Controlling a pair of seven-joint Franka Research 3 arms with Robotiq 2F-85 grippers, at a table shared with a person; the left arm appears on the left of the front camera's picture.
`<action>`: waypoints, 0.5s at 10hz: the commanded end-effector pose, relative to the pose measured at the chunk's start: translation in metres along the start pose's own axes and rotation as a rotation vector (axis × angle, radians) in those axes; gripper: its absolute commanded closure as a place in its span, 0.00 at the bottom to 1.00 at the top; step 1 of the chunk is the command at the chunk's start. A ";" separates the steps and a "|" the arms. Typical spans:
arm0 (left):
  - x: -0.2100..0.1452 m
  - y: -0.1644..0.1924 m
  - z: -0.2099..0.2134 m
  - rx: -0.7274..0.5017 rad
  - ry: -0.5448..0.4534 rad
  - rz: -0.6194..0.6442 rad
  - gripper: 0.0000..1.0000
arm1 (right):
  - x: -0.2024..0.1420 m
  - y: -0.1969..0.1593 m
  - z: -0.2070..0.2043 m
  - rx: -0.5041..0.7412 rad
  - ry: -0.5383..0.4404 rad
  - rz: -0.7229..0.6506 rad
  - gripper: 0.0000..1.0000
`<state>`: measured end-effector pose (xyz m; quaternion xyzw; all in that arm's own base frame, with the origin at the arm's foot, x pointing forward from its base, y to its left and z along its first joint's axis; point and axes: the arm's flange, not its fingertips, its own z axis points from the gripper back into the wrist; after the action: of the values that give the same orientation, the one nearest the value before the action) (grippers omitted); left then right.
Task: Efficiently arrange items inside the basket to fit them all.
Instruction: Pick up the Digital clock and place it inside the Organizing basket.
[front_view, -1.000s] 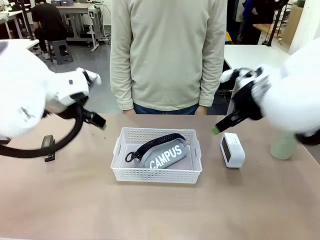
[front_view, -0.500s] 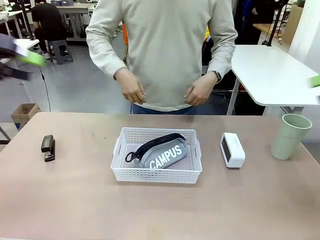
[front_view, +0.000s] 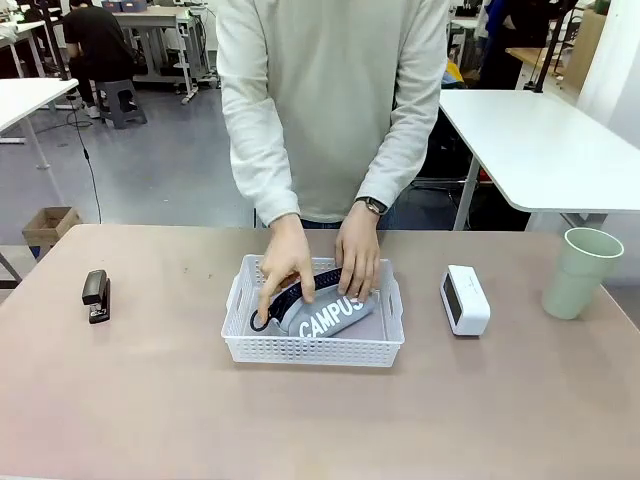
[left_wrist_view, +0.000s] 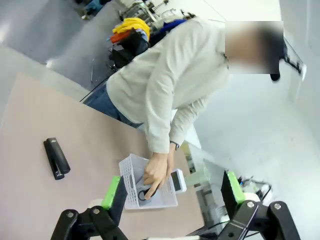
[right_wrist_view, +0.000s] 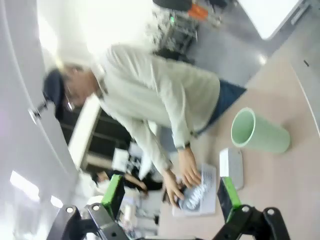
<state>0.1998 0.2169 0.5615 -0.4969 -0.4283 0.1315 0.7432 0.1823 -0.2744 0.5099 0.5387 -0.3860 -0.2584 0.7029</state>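
The white lattice basket (front_view: 313, 350) stands mid-table, holding the grey "CAMPUS" pouch (front_view: 335, 316). A person at the far side has both hands (front_view: 287, 266) on the pouch inside the basket. The small black stapler (front_view: 96, 296) lies far left on the table. The white box (front_view: 465, 300) sits just right of the basket, with the pale green cup (front_view: 580, 272) upright farther right. My left gripper (left_wrist_view: 172, 186) hangs open high above the table, looking down on the stapler (left_wrist_view: 56, 158) and basket (left_wrist_view: 131, 182). My right gripper (right_wrist_view: 170, 187) is open too, high above the cup (right_wrist_view: 260, 132) and box (right_wrist_view: 231, 167).
The brown table (front_view: 150, 400) has bare room in front of and to the left of the basket. White tables (front_view: 540, 140) stand behind the person at right, with more desks and a seated person far back left.
Both arms have pulled up and out of the front view. The person has leaned in and put both hands on the pouch in the basket.
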 end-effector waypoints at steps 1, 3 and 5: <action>-0.083 0.029 -0.072 0.011 0.032 0.089 0.00 | -0.032 -0.017 -0.032 0.039 -0.052 0.054 0.00; 0.001 0.014 -0.010 0.010 0.011 0.062 0.00 | 0.000 0.000 0.000 0.000 0.000 0.000 0.00; 0.001 0.014 -0.010 0.010 0.011 0.062 0.00 | 0.000 0.000 0.000 0.000 0.000 0.000 0.00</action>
<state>0.2196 0.2172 0.5445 -0.5070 -0.3946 0.1654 0.7483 0.1846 -0.2730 0.5064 0.5429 -0.3728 -0.2686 0.7030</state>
